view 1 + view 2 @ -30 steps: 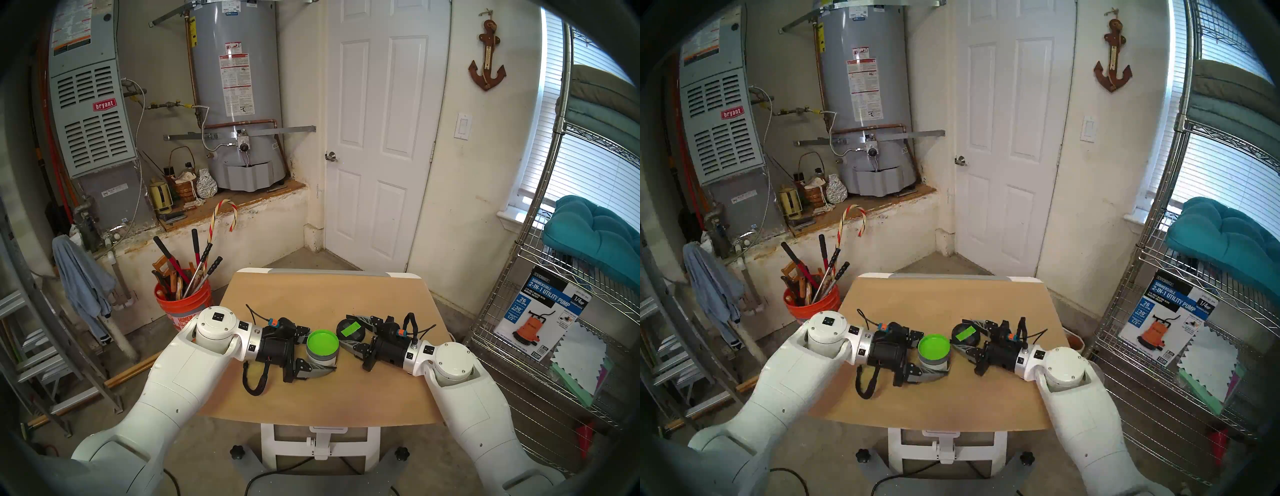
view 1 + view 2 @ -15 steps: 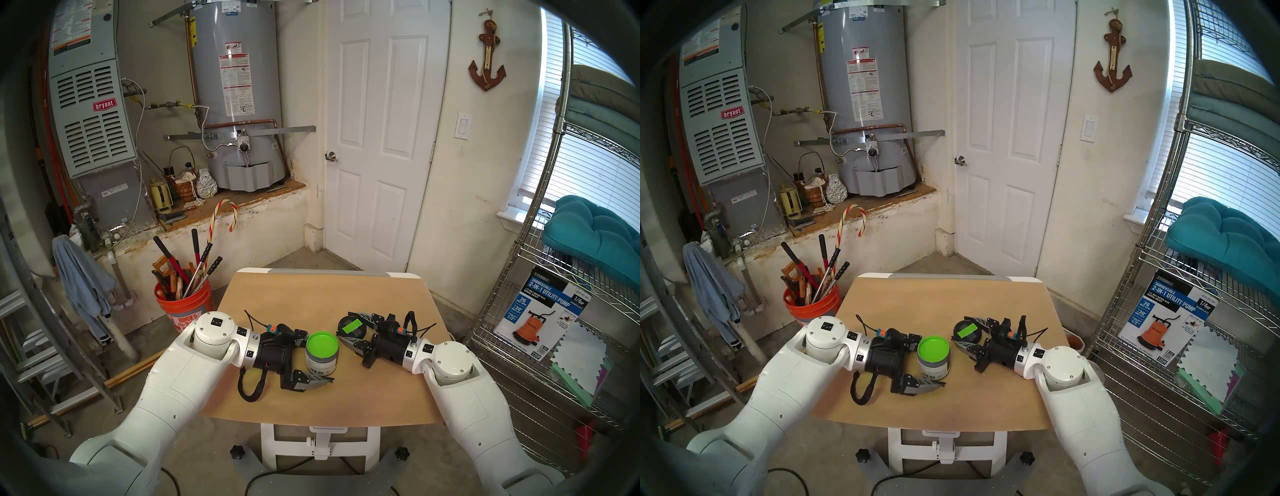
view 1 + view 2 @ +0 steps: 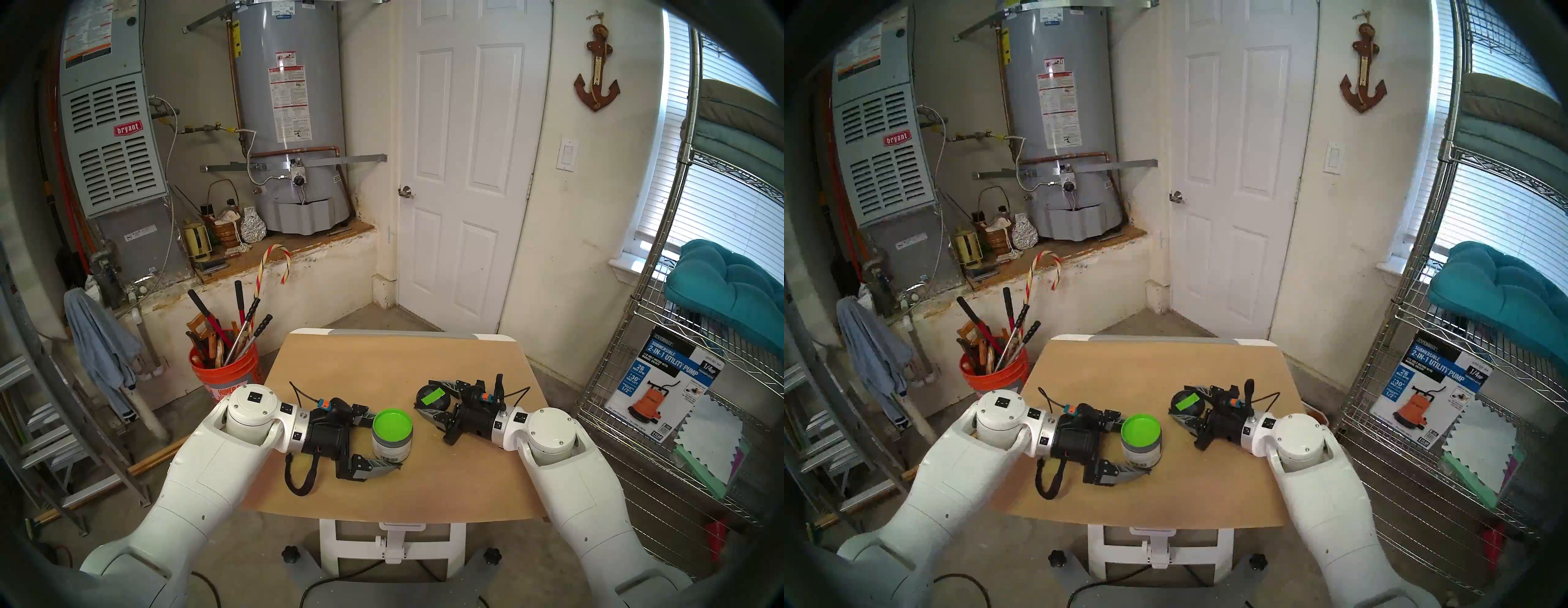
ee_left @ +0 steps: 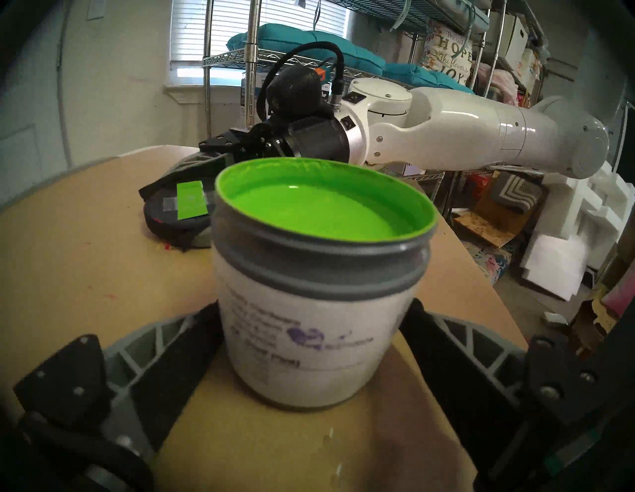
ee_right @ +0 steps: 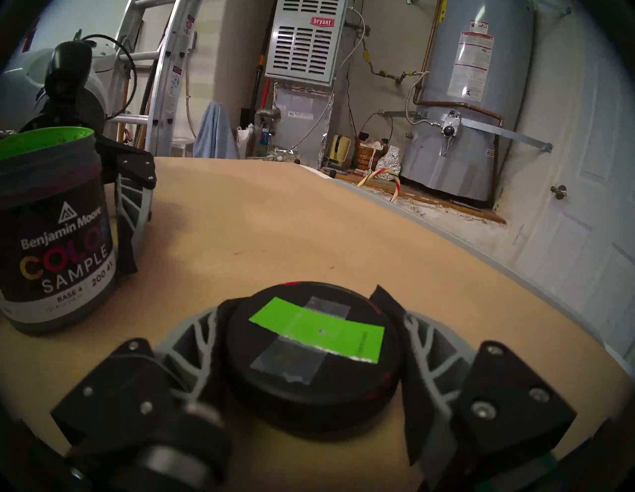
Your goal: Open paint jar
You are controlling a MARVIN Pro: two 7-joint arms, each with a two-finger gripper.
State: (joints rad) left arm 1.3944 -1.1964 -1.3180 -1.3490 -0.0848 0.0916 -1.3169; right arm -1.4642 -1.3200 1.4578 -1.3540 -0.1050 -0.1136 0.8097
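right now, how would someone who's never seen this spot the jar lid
Find the tan table in front of the white door. On its right half, between the right gripper's fingers, sits the lid, off the open jar of green paint. It is the only flat black disc there, with a bright green rectangle taped on top.

The paint jar (image 4: 309,330) looks like smooth plastic with a matt paper label, and the green paint (image 4: 323,209) inside lies wet and glossy. The lid (image 5: 316,354), at about two o'clock from the jar in the head view, is dull black plastic carrying shiny clear tape (image 5: 292,364). The table (image 3: 382,365) is matt brown board, faintly stained.
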